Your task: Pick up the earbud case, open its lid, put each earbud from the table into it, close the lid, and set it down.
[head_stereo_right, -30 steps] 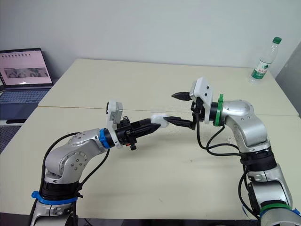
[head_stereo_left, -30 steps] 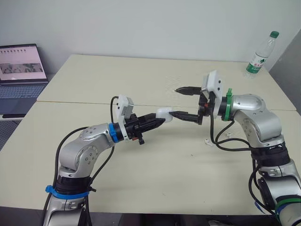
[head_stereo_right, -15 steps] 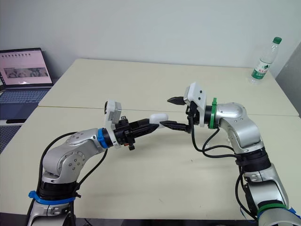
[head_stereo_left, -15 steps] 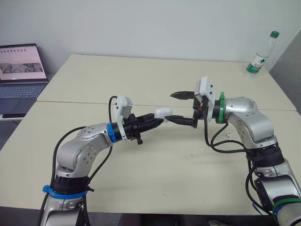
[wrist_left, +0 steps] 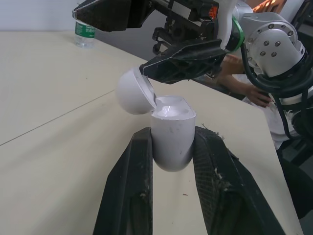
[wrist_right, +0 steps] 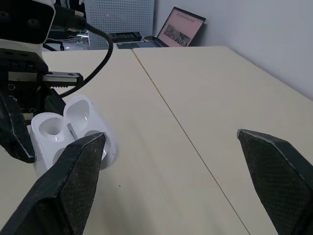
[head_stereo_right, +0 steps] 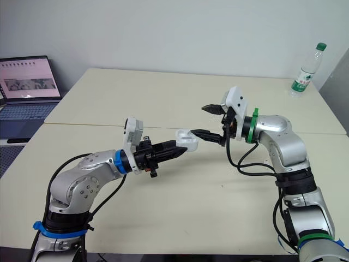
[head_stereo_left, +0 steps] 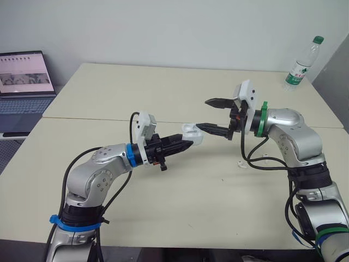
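Case [head_stereo_left: 192, 132] clamped in left gripper [head_stereo_left: 186, 143] above middle of table [head_stereo_left: 163, 87], lid [wrist_left: 134, 90] flipped open, right gripper [head_stereo_left: 203, 114] jaws wide apart with 1 tip against lid: liable to twist from pinch or snap shut under a sideways push.

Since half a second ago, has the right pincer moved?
Yes. The right pincer, open beside the case, has shifted slightly toward the bottle.

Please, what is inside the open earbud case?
Inside the earbud case, one round socket shows empty. The second is partly covered by a finger of the right gripper, so its content cannot be told.
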Robot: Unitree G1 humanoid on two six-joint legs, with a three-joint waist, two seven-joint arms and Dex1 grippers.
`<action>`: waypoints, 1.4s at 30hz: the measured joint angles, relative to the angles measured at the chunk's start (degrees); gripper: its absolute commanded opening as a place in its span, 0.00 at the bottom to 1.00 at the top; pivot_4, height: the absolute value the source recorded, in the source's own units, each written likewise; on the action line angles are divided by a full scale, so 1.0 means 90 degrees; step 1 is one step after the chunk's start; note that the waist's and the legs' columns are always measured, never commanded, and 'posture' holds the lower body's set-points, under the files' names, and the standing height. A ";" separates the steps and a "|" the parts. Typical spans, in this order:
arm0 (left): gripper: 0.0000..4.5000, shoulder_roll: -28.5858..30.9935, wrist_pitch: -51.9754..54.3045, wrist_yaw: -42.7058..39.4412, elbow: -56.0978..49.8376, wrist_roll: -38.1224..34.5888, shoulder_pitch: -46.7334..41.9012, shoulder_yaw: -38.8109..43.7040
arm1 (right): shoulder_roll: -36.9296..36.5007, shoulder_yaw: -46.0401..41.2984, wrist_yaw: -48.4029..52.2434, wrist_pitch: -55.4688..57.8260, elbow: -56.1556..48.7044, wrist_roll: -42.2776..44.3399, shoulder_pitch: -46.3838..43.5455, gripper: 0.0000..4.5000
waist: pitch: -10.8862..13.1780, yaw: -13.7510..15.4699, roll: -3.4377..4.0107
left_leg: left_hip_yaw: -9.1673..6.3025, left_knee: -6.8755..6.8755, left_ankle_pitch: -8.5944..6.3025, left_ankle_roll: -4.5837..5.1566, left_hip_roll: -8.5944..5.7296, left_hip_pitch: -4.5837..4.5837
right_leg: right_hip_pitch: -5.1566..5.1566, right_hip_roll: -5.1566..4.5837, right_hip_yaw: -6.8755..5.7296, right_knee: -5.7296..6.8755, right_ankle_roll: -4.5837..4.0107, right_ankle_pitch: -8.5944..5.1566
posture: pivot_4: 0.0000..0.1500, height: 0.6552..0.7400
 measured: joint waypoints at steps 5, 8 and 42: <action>0.18 -0.0148 -0.0834 0.0263 0.0289 0.0603 0.0008 0.0003 | -0.0818 -0.0093 0.0255 0.0715 -0.0161 0.0154 0.0369 1.00 | 0.0000 0.0035 0.0000 | -0.0003 0.0000 0.0000 0.0001 -0.0002 -0.0001 | 0.0007 -0.0003 -0.0004 -0.0014 0.0000 0.0000 | 1.00 1.00; 0.18 -0.0282 -0.1558 0.0500 0.0549 0.1141 0.0144 0.0005 | -0.1122 -0.0097 0.0288 0.1197 -0.0168 0.0203 0.0776 1.00 | 0.0000 0.0032 0.0000 | 0.0001 -0.0001 -0.0001 0.0001 -0.0002 -0.0002 | 0.0004 -0.0003 0.0002 -0.0014 0.0000 0.0000 | 1.00 1.00; 0.18 -0.0889 -0.2753 0.1664 0.0300 0.1865 0.0826 0.0039 | -0.1354 0.0148 -0.0948 0.0341 -0.0619 -0.1082 0.3084 0.09 | -0.0001 0.0022 0.0000 | -0.0005 -0.0004 -0.0001 0.0001 -0.0001 0.0004 | 0.0021 0.0007 -0.0003 -0.0030 0.0007 0.0003 | 1.00 1.00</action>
